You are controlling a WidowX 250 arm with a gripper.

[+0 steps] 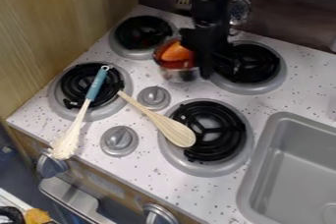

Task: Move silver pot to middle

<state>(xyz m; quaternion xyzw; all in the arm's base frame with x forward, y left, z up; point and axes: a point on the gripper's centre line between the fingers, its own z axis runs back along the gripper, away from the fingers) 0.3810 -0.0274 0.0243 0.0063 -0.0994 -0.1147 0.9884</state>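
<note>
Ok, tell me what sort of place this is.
It looks like a toy or mock kitchen, probably set up for robot practice. The signs are a speckled countertop with four black coil burners, a grey sink at its right, and an oven handle with knobs below the front edge.

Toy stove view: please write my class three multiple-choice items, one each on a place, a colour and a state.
1. Where is the silver pot?
A) In the sink
B) Between the rear left burner and the rear right burner
C) On the front right burner

2. What colour is the handle lying over the front left burner?
A) Red
B) Black
C) Blue

3. What state is the pot in?
A) Upright, with something orange in it
B) Upside down
C) Lying on its side

1 B: it is on the counter between them.
2 C: the handle shows blue.
3 A: orange shows above its silver side.
</note>
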